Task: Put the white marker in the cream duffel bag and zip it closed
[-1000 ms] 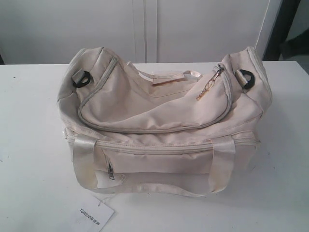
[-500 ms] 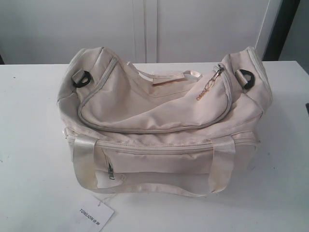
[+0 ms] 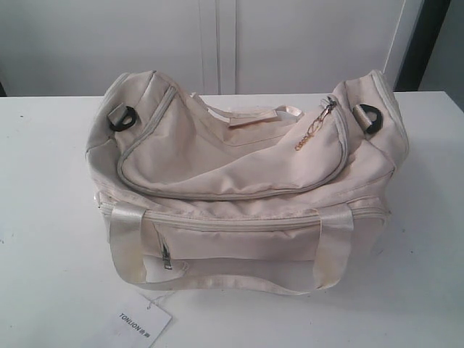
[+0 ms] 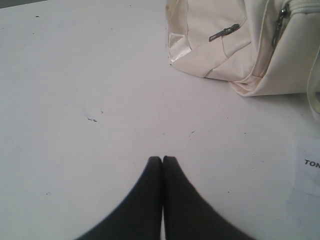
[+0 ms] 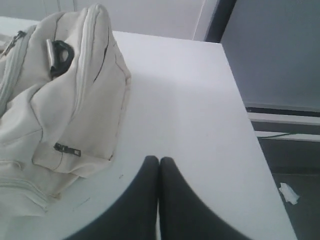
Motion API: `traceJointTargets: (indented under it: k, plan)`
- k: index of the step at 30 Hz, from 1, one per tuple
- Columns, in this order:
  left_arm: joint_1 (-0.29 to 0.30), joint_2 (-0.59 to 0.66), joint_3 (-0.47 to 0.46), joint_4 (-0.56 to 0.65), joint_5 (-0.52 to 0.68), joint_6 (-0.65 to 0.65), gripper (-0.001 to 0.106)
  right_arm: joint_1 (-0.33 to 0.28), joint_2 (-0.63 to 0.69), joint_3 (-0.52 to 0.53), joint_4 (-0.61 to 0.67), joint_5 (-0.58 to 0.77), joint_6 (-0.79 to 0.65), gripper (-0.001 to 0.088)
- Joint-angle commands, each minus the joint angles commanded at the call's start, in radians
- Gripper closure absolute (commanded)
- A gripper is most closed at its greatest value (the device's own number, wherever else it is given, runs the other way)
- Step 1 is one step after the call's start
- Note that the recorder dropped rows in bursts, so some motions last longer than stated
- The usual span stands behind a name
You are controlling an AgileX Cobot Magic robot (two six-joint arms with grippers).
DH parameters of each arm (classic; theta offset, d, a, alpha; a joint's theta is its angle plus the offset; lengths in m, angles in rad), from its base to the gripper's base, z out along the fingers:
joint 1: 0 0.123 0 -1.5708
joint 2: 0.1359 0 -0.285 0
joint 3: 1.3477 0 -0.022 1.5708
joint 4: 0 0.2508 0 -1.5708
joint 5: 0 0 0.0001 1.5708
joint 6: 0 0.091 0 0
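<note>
The cream duffel bag [image 3: 239,167] sits in the middle of the white table, its curved main zipper drawn shut with the gold ring pull [image 3: 312,132] lying at the right end. The white marker is out of view. Neither gripper appears in the exterior view. My left gripper [image 4: 162,159] is shut and empty over bare table, off the bag's [image 4: 220,45] front left corner. Beside the bag's [image 5: 60,100] right end, my right gripper [image 5: 159,159] is also shut with nothing in it.
A white paper tag [image 3: 143,321] with printed text lies on the table in front of the bag, also at the edge of the left wrist view as the tag [image 4: 310,175]. The table's right edge [image 5: 260,165] drops to the floor close to the right gripper.
A dark shape at the right edge of the exterior view, seen a second ago and barely half a second ago, has gone out of view. The bag has not moved.
</note>
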Motion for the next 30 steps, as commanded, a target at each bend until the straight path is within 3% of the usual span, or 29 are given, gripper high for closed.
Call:
traceJointTargets:
  k: [8,17,30]
  plan:
    - [0.0,0.0,0.0,0.0,0.0,0.0,0.105,-0.011,-0.182,0.123,0.048,-0.037,0.008,0.0868]
    - [0.0,0.0,0.0,0.0,0.0,0.0,0.105,-0.011,-0.474,0.332,0.102,-0.048,0.008,0.0868]
    - [0.0,0.0,0.0,0.0,0.0,0.0,0.105,-0.011,-0.474,0.475,0.102,-0.122,0.008,0.0868]
